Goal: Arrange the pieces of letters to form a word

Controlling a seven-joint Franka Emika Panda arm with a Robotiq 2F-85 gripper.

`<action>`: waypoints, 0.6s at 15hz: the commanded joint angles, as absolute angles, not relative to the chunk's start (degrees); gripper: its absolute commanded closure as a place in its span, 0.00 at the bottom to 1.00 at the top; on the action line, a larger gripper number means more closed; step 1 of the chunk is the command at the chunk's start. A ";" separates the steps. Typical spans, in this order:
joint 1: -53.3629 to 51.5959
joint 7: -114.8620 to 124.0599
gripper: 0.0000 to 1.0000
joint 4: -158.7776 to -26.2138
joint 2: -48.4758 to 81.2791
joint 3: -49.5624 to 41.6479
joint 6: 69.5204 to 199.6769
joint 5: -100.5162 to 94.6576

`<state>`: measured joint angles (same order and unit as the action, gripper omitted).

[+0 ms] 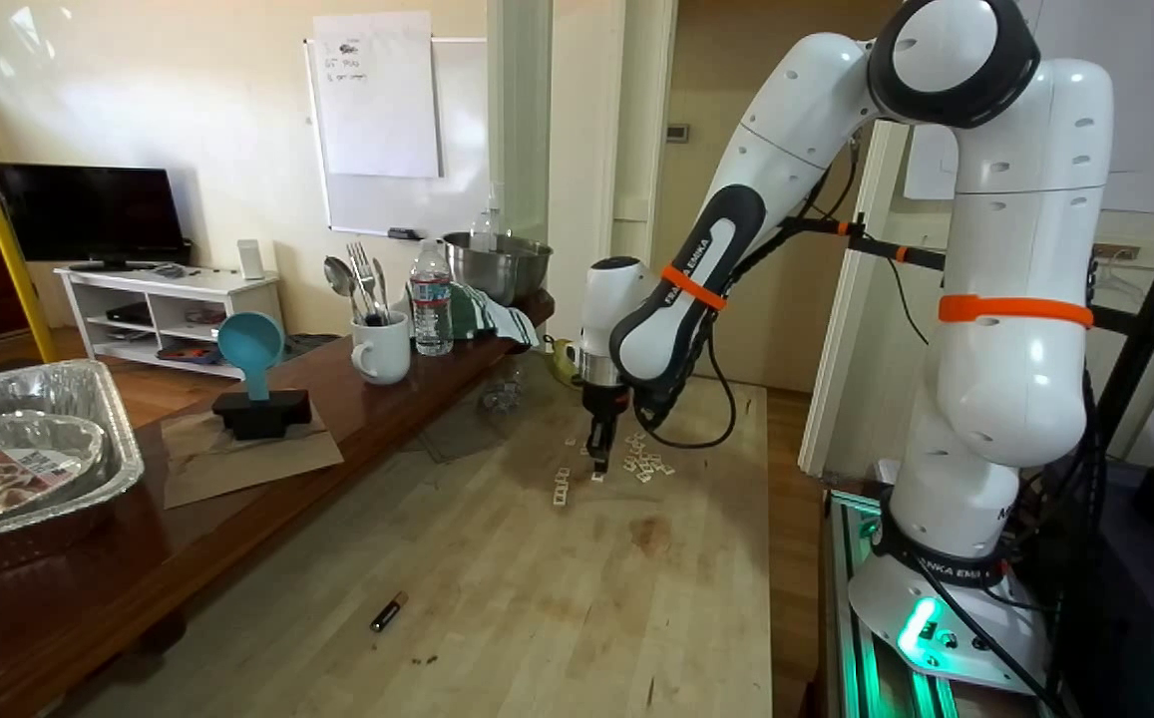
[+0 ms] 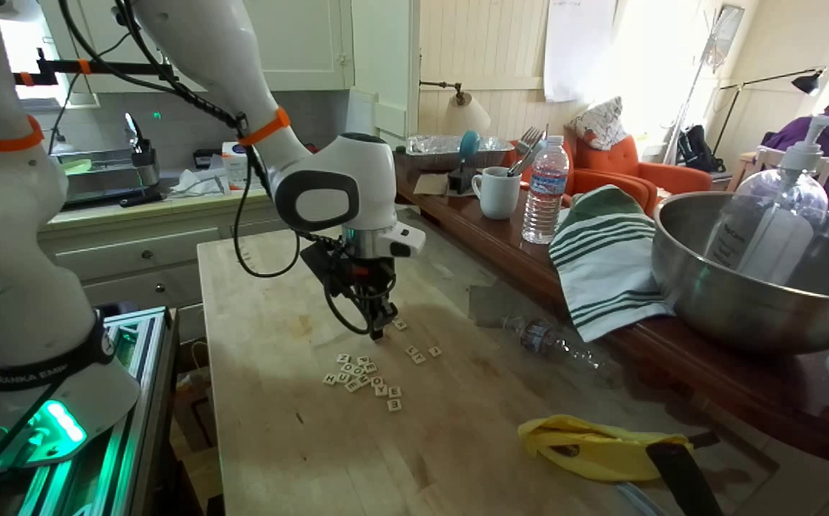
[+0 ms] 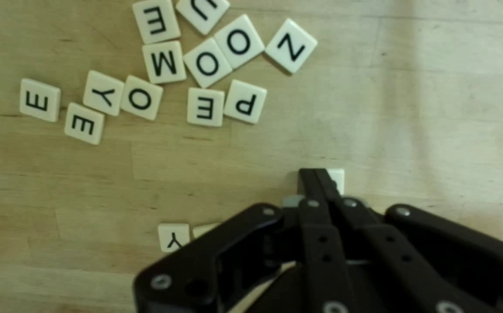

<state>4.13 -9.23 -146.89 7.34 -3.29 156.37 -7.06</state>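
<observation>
Going by an exterior view, just left of the gripper (image 1: pixel 600 466) lies a short line of tiles (image 1: pixel 561 488), presumably the word being built; a sideways overshoot that way would knock it crooked, and the gripper's own bulk, filling the lower right of the wrist view, could hide the bump. The gripper itself hangs low over the wooden tabletop (image 1: pixel 497 558), its fingers pressed together with nothing visible between them. That looks meant for pushing, where a narrow tip set off-centre could spin whatever it shoves. Beside the fingertips in the wrist view, and partly hidden by them, is a single tile (image 3: pixel 338 179) whose letter does not show; whether they touch it cannot be told. Too much downward force could pin it or flick it away; too little would let the fingers skate over its top. To the right of the tool sits the loose heap of letter pieces (image 1: pixel 644 463), several edge to edge and turned different ways in the wrist view, so reaching for one would likely drag its neighbours along.
</observation>
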 commanded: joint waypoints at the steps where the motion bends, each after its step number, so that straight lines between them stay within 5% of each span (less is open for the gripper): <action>1: 4.54 -10.07 1.00 -146.82 8.26 -2.38 157.70 -2.48; 9: 3.71 -8.47 1.00 -146.39 9.80 -2.73 157.33 -3.33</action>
